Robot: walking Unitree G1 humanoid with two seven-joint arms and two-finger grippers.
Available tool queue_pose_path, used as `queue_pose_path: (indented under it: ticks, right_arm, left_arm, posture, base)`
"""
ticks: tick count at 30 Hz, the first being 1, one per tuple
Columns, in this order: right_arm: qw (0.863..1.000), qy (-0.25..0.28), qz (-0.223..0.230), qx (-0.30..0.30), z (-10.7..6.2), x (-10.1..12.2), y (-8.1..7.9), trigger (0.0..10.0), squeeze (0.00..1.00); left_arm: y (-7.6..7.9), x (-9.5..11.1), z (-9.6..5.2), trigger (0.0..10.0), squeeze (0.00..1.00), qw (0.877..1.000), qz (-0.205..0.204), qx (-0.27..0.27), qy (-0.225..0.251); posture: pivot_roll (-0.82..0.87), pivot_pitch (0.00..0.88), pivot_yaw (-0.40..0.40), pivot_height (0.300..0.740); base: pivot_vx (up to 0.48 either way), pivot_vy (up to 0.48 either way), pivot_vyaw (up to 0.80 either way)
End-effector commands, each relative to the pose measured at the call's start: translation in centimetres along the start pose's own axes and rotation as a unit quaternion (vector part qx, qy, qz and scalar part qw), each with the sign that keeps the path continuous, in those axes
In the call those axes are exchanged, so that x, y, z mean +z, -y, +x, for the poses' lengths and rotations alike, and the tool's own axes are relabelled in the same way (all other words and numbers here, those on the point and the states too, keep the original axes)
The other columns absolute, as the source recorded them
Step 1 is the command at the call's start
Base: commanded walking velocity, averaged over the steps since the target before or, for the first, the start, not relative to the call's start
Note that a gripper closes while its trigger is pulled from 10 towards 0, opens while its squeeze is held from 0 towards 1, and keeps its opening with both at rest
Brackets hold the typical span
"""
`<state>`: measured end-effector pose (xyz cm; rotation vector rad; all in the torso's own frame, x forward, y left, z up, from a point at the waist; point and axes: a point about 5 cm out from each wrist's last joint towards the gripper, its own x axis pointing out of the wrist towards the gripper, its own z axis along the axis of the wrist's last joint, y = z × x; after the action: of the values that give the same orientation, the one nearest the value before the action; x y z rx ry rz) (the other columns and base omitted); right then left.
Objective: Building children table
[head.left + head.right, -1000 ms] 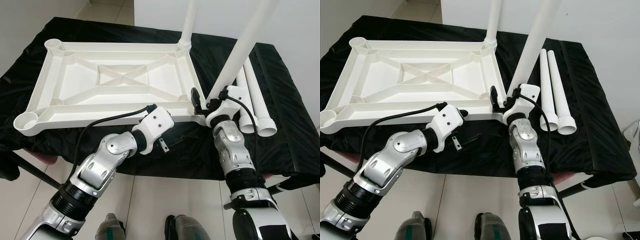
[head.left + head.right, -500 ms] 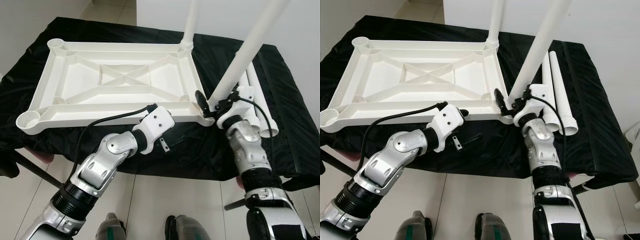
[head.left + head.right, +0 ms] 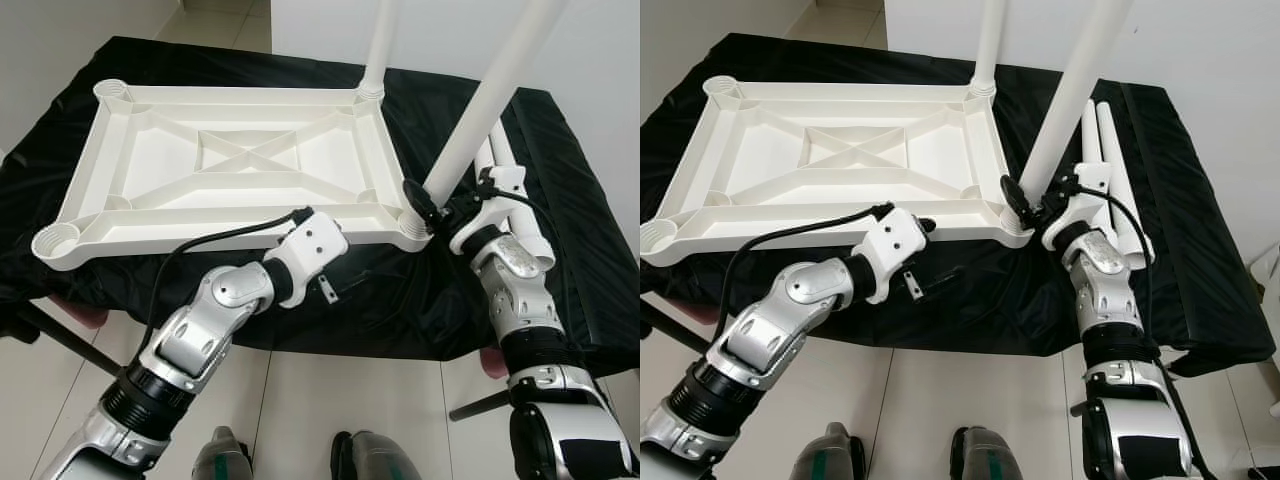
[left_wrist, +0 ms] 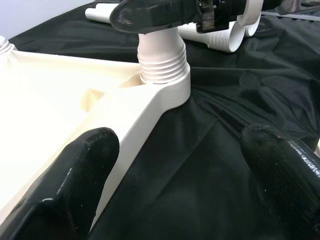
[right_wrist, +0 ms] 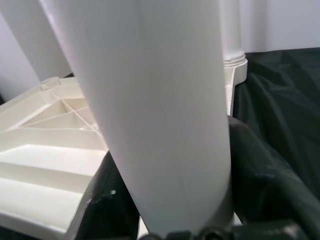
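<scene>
The white table top point(image 3: 235, 160) lies upside down on the black cloth. One white leg point(image 3: 380, 45) stands in its far right corner socket. A second leg point(image 3: 485, 100) leans over the near right corner socket point(image 4: 167, 92), its threaded end point(image 4: 161, 62) sitting in the socket with threads showing. My right gripper point(image 3: 436, 205) is open around this leg just above the socket. My left gripper point(image 4: 180, 137) is open and low at the top's front rim, fingers point(image 4: 75, 185) apart and pointing at that corner, holding nothing.
Two spare white legs point(image 3: 515, 195) lie side by side on the cloth right of the top, close behind my right wrist. The cloth-covered bench point(image 3: 580, 250) ends just in front of me, with pale floor tiles point(image 3: 300, 400) below. A white wall stands behind.
My right forearm has swung out to the right and the wrist has turned around the leg's base. The second leg stays at the near right corner. The left arm has barely moved.
</scene>
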<state>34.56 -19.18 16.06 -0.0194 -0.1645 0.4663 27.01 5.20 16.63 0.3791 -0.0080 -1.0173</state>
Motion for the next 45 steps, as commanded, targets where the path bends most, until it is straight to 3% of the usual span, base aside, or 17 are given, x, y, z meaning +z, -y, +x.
queue_pose_path:
  ticks: [1,8,9,13,19,21,25,28,32,39,42,45]
  right_arm:
    - [1.0,-0.018,0.021,0.01,-0.1,-0.7,0.1,0.0,0.0]
    - [0.999,-0.029,0.017,0.008,-0.2,-1.1,0.2,0.0,0.0]
    - [0.999,-0.035,0.019,-0.009,-0.2,-1.2,0.5,10.0,0.0]
    - [0.998,-0.038,0.015,-0.053,0.0,-1.2,0.6,10.0,0.0]
    - [0.997,-0.037,0.016,-0.068,0.2,-1.3,0.1,10.0,0.0]
    - [0.993,-0.039,0.021,-0.107,0.4,-1.3,-0.8,10.0,0.0]
    - [0.991,-0.038,0.022,-0.125,0.4,-1.3,-1.1,10.0,0.0]
    - [0.982,-0.039,0.037,-0.181,0.4,-1.5,-2.2,10.0,0.0]
    - [0.978,-0.039,0.04,-0.202,0.3,-1.6,-2.6,10.0,0.0]
    - [0.958,-0.038,0.033,-0.284,0.1,-1.6,-3.0,10.0,0.0]
    - [0.934,-0.038,0.032,-0.355,-0.2,-1.4,-3.1,10.0,0.0]
    - [0.926,-0.039,0.026,-0.374,-0.3,-1.3,-3.3,10.0,0.0]
  left_arm:
    - [0.2,0.3,0.0,10.0,0.0,0.999,0.004,-0.032,0.004]
    - [0.2,0.3,0.0,10.0,0.0,1.0,0.001,-0.031,0.005]
    - [0.3,0.4,0.0,10.0,0.0,0.999,-0.001,-0.031,0.007]
    - [0.4,0.4,0.0,10.0,0.0,0.999,-0.002,-0.032,0.007]
    - [0.4,0.4,0.0,10.0,0.0,0.999,-0.003,-0.032,0.008]
    - [0.4,0.4,0.0,10.0,0.0,0.999,-0.004,-0.031,0.009]
    - [0.5,0.4,0.1,10.0,0.0,0.999,-0.004,-0.031,0.009]
    - [0.6,0.3,0.1,10.0,0.0,0.999,-0.007,-0.033,0.01]
    - [0.7,0.3,0.1,10.0,0.0,0.999,-0.007,-0.033,0.01]
    - [0.8,0.3,0.2,10.0,0.0,0.999,-0.008,-0.036,0.011]
    - [0.9,0.4,0.3,10.0,0.0,0.999,-0.007,-0.038,0.013]
    - [0.9,0.4,0.3,10.0,0.0,0.999,-0.007,-0.04,0.013]
  posture:
    - [-0.02,0.037,-0.017,0.74]
    - [-0.02,0.039,-0.019,0.74]
    - [-0.02,0.041,-0.021,0.74]
    - [-0.02,0.043,-0.023,0.74]
    - [-0.02,0.042,-0.026,0.74]
    - [-0.02,0.044,-0.029,0.74]
    - [-0.02,0.044,-0.029,0.74]
    - [-0.02,0.046,-0.035,0.74]
    - [-0.02,0.044,-0.036,0.74]
    - [-0.02,0.038,-0.038,0.74]
    - [-0.02,0.03,-0.039,0.74]
    - [-0.02,0.031,-0.038,0.74]
  base:
    - [0.0,0.0,0.0]
    - [0.0,0.0,0.0]
    - [0.0,0.0,0.0]
    - [0.0,0.0,0.0]
    - [0.0,0.0,0.0]
    - [0.0,0.0,0.0]
    - [0.0,0.0,0.0]
    - [0.0,0.0,0.0]
    - [0.0,0.0,0.0]
    - [0.0,0.0,0.0]
    - [0.0,0.0,0.0]
    - [0.0,0.0,0.0]
